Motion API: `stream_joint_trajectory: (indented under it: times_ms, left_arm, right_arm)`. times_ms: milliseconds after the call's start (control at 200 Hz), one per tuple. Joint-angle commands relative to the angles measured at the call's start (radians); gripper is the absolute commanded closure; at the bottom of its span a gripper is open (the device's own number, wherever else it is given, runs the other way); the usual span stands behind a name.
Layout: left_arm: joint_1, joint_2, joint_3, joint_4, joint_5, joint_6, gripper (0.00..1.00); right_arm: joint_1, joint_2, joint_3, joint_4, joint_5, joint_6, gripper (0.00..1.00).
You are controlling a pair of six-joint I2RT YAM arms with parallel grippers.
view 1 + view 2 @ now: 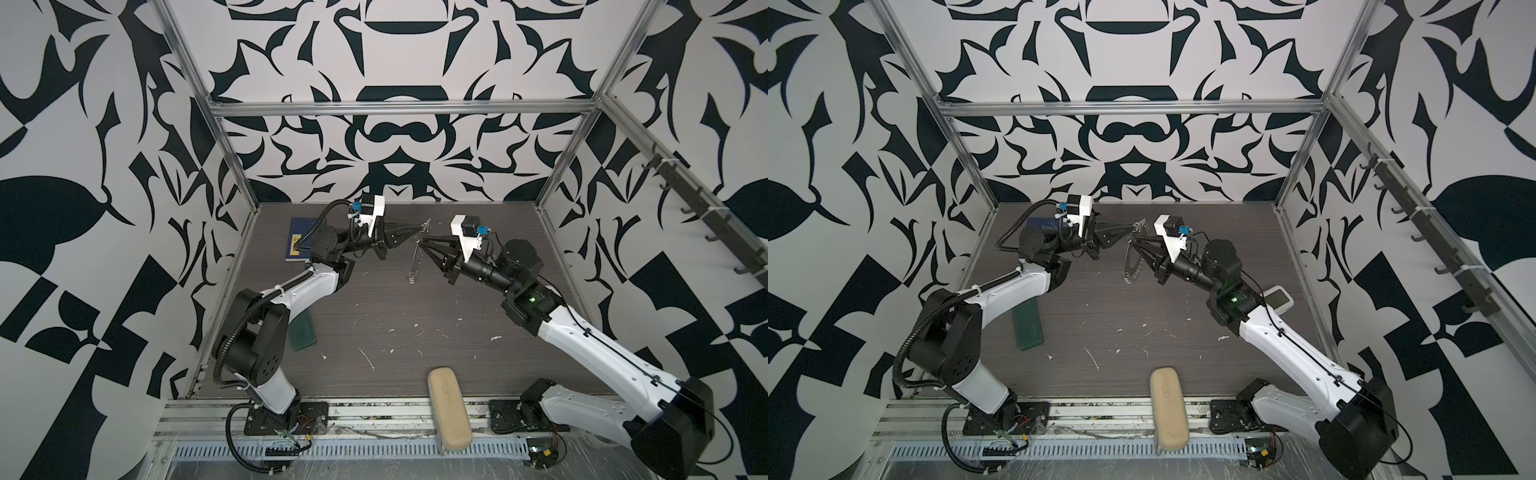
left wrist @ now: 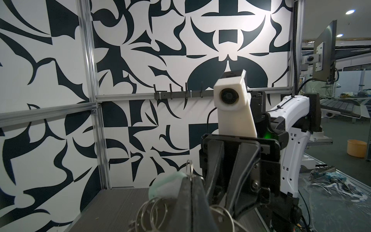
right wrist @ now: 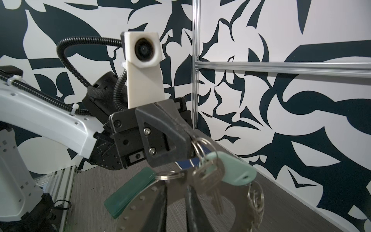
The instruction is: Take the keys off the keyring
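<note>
Left gripper (image 1: 420,227) pressed shut, pinching the small split rings (image 3: 197,147) at its tips; clear in the right wrist view. Keys (image 3: 211,175) hang off those rings: one silver key plus a pale mint oval tag (image 3: 230,168). The tag also shows beside the closed fingers in the left wrist view. Right gripper (image 1: 424,242) faces it from the opposite side, tips right at the keyring (image 1: 415,258). Its fingers (image 3: 160,206) sit a little apart in front of the flat silver band; gripping it or not, cannot tell. Keyring is off the worktop (image 1: 415,357), up in the air between the two grippers, hanging tilted over the middle of the worktop toward its far edge. Smaller silver rings dangle from its rim. Blue book (image 1: 297,226) near far left corner. Green case (image 1: 305,332) by left edge, partly under the left arm. Beige case (image 1: 449,407) sticks over the near edge. White device (image 1: 1279,300) by right edge.
</note>
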Motion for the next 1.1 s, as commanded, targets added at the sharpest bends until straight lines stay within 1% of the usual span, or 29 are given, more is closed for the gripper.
stream_joint_trajectory:
  times_ms: [0,370,675,975,1095]
  left_arm:
    - [0.004,-0.043,0.011,0.067,0.009,-0.017,1.0]
    - [0.006,-0.06,0.001,0.068,0.018,-0.019,1.0]
    - [0.009,-0.071,-0.002,0.068,0.024,-0.019,1.0]
    - [0.009,-0.066,-0.002,0.068,0.03,-0.025,1.0]
    - [0.008,-0.066,-0.001,0.069,0.029,-0.025,1.0]
  right_arm:
    - [0.003,-0.012,0.052,0.024,0.01,-0.032,0.78]
    - [-0.012,0.006,0.093,-0.01,0.003,-0.053,0.72]
    - [-0.027,0.015,0.11,-0.016,-0.027,-0.04,0.72]
    - [-0.028,0.047,0.17,-0.018,-0.103,-0.026,0.77]
    - [-0.027,0.058,0.187,-0.032,-0.125,-0.02,0.81]
